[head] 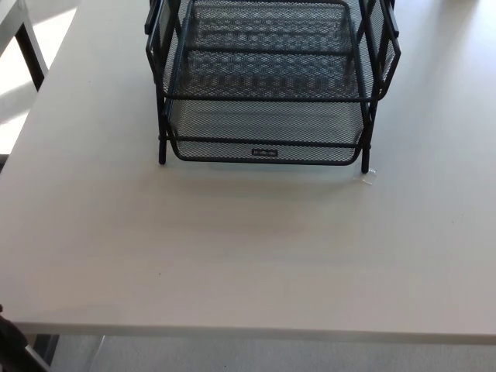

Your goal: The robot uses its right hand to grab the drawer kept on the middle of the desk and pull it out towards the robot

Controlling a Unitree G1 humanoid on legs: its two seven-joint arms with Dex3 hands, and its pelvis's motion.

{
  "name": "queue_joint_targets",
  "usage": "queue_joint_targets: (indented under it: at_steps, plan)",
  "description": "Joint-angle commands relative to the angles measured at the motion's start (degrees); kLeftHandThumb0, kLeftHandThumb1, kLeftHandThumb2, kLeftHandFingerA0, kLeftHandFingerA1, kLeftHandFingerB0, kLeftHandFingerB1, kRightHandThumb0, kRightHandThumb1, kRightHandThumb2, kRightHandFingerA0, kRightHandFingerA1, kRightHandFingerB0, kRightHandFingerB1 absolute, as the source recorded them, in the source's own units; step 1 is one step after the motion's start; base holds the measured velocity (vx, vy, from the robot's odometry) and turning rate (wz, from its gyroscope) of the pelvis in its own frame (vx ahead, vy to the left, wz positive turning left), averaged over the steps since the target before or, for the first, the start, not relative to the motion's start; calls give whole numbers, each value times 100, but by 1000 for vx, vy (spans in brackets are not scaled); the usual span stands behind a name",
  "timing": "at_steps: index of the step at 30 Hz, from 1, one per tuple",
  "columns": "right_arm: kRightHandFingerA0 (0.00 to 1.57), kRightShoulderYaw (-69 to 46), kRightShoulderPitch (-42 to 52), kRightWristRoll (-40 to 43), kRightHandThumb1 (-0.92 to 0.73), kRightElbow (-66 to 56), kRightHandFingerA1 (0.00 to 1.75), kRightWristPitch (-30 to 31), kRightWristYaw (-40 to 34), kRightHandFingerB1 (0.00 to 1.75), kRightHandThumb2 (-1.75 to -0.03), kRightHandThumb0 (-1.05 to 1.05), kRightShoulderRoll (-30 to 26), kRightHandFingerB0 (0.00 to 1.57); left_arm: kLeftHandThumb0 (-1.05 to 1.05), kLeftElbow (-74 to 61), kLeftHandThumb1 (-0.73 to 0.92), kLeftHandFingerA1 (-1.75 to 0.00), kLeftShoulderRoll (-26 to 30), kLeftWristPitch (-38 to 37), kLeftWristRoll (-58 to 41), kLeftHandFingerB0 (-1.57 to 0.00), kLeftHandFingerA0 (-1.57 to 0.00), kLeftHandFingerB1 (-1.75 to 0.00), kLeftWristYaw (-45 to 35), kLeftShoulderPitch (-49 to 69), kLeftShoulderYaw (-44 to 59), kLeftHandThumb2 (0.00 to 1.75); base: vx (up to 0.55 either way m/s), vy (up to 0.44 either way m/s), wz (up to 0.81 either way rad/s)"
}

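Observation:
A black wire-mesh drawer rack [267, 77] stands at the far middle of the white desk [232, 248]. Its bottom drawer [267, 143] sits in the frame, its front lip carrying a small label and sticking out slightly past the two front legs. One more mesh tray lies stacked above it. A dark part of my left hand or arm shows in the bottom left corner of the head view.
A small clear scrap [369, 176] lies by the rack's front right leg. The desk's near edge runs along the bottom of the picture, with grey floor below. A dark table leg [31, 54] stands beyond the desk's left edge.

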Motion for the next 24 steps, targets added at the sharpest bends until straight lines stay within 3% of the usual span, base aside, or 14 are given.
queue_joint_targets:
  at_steps: [1, 9, 10, 13, 14, 24]
  plan:
    - [31, -1, 30, 53, -72, 22, 38, -67, 4, 30, -62, -38, -139, 21, -32, -58, 58, -80, 32, 97, 4, -79, -78, -53, -1, 46, 60, 57, 0, 0, 0]
    - [31, 21, -8, 43, -72, -6, 40, 18, 46, 30, -63, -39, -149, 20, -31, -28, 56, -80, -29, 95, -43, -80, -79, -53, 24, 68, 67, 57, 0, 0, 0]
    - [27, 47, -33, 14, -60, 68, 48, -59, 19, 38, -75, -45, -159, 17, -32, 0, 57, -80, -9, 56, -17, -79, -78, -53, 30, 62, 60, 57, 0, 0, 0]
    - [26, 20, -23, 53, -60, 53, 47, -55, 8, 38, -75, -45, -139, 18, -31, 34, 56, -80, -20, 10, -25, -79, -79, -53, 50, 50, 60, 57, 0, 0, 0]
    - [29, 38, -29, 34, -72, 37, 41, -31, 15, 30, -63, -41, -138, 21, -33, -18, 57, -81, -6, 12, 17, -79, -79, -54, 60, 75, 68, 57, 0, 0, 0]
    - [28, 68, 76, 44, -72, -136, 41, 75, 99, 30, -62, -39, -126, 21, -33, -34, 57, -81, -21, 88, -16, -79, -80, -53, 22, 116, 87, 58, 0, 0, 0]
